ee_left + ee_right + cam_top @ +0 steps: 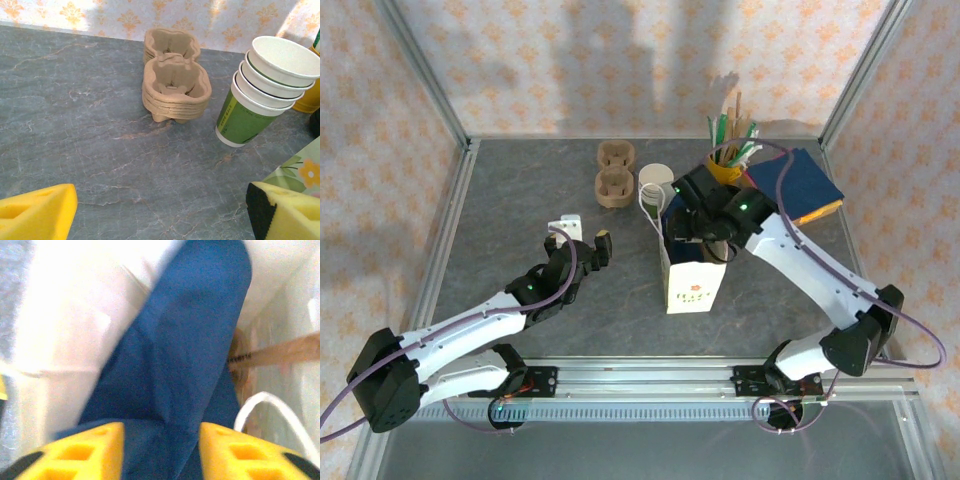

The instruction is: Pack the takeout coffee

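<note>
Right pincer (161, 452) — parted over blue napkin (190, 340)

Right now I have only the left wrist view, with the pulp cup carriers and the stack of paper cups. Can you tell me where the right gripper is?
Observer: The right gripper reaches into the open top of the white paper bag, just right of the cup stack.
Operator: Are its fingers closed on something?
Observer: In the right wrist view its fingers stand apart. A dark blue napkin lies between and beyond them, inside the bag.
Operator: And how does my left gripper look from above?
Observer: The left gripper is open, left of the bag, and holds nothing.
</note>
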